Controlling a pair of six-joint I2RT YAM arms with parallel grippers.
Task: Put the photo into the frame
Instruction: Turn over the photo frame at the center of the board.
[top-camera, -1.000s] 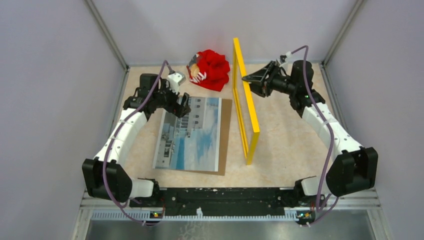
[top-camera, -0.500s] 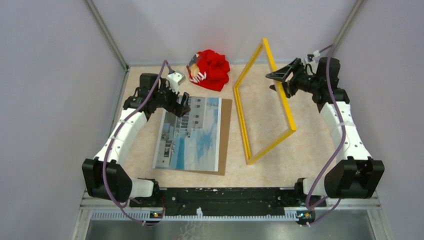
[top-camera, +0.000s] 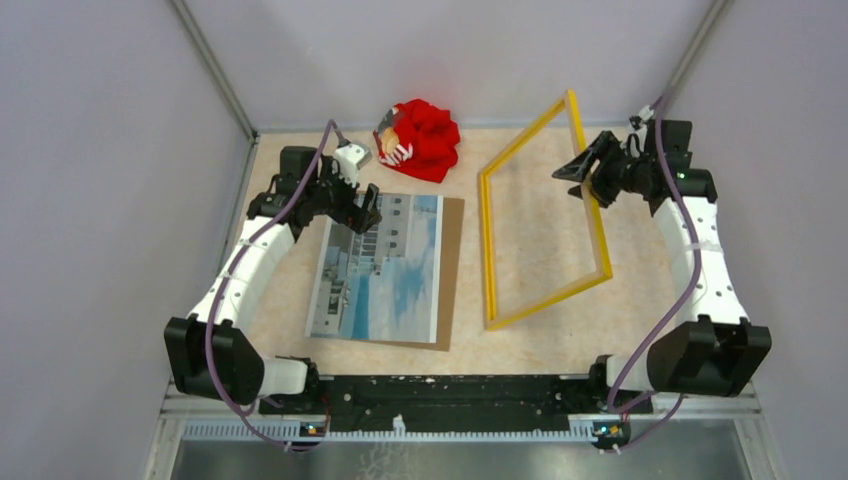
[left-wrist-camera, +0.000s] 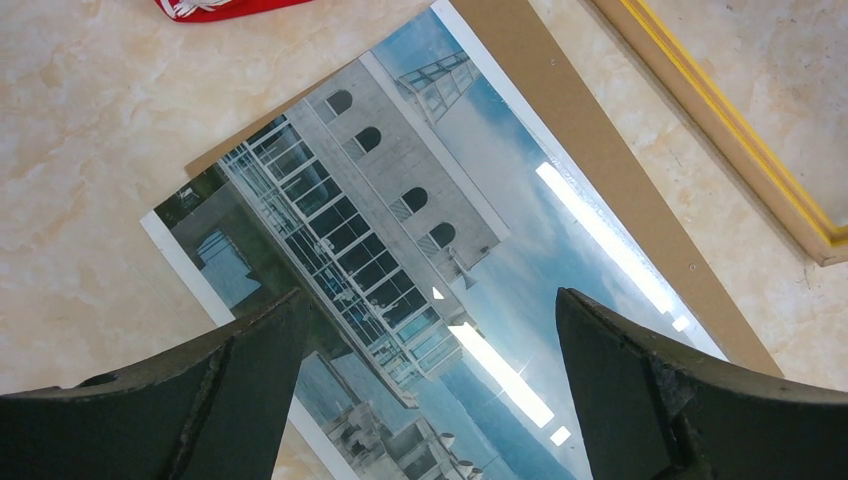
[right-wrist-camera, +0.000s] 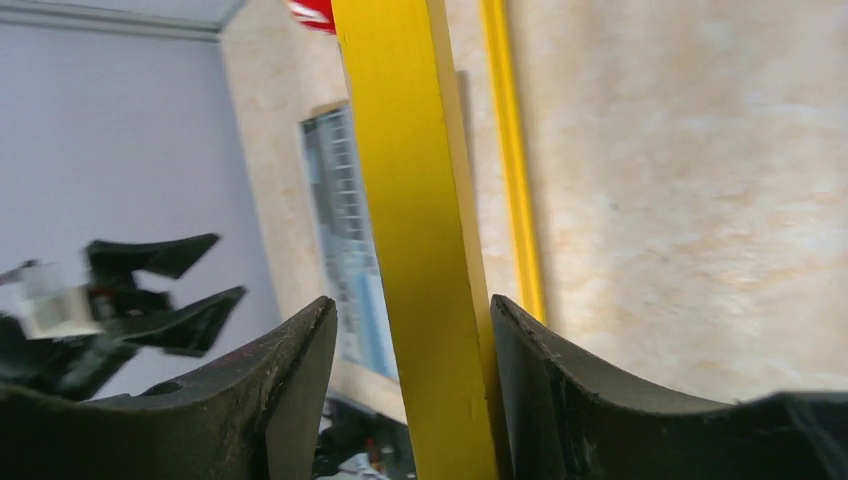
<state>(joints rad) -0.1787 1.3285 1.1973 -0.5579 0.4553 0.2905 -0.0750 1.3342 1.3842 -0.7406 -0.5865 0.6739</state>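
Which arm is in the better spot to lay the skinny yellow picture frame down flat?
Right. The right gripper straddles a rail of the tilted thin yellow picture frame; the left gripper hovers open over the rectangular building photo.

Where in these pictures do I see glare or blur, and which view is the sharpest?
Left wrist view: bright white streaks of glare lie across the photo, otherwise sharp. Right wrist view: the frame close to the lens and the table behind it look soft. Top view: evenly lit but softer than the left wrist view, which is the sharpest.
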